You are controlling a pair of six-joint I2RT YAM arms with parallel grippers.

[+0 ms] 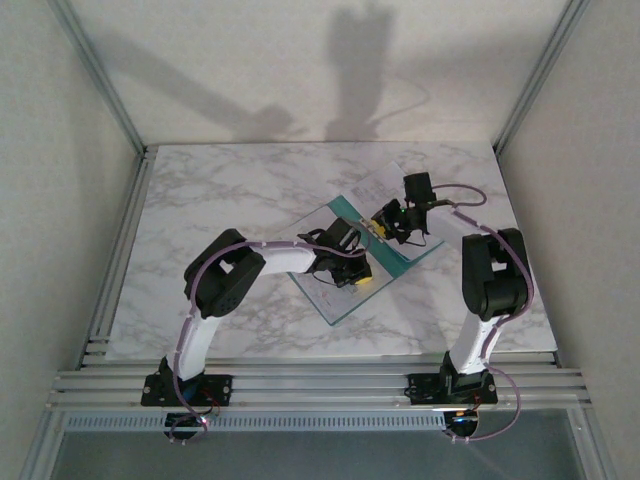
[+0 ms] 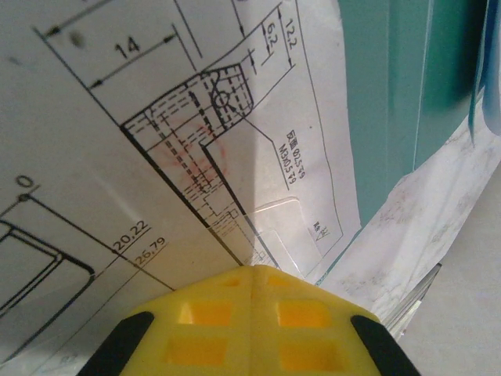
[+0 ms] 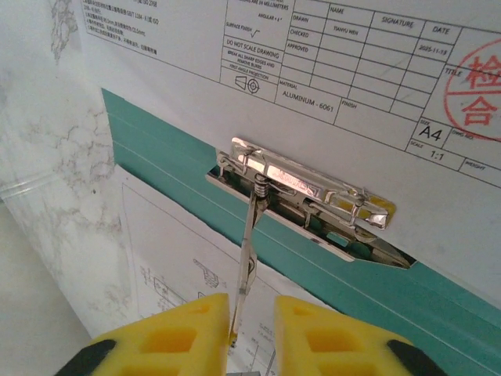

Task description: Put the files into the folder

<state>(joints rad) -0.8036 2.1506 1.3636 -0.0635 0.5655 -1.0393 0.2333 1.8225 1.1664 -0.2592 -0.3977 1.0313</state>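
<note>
Left jaws: together, the two yellow pads meeting along a closed seam. The pads hide whether a sheet edge is pinched in that seam, so I cannot tell. Right jaws: apart by a narrow gap, with the yellow pads on either side of the thin wire lever of a metal spring clip. The lever runs down into the gap and lies close against the pad on the left of my wrist view; it is not gripped from both sides. The folder lies open and flat on the marble bench, turned diagonally, right of centre, with both my wrists above it. The clip is fixed to its teal inner face. The files lie on the folder, and one white corner projects past its far edge onto the bench. In my right wrist view, one sheet lies on the far side of the clip. It carries a title block reading ALUMINUM - 6061 and A4, and a red round stamp. A second drawing sheet lies on the near side, under the right pads. My left wrist view looks onto a dimensioned drawing sheet directly under the left pads, with teal folder surface just beside its right edge.
</note>
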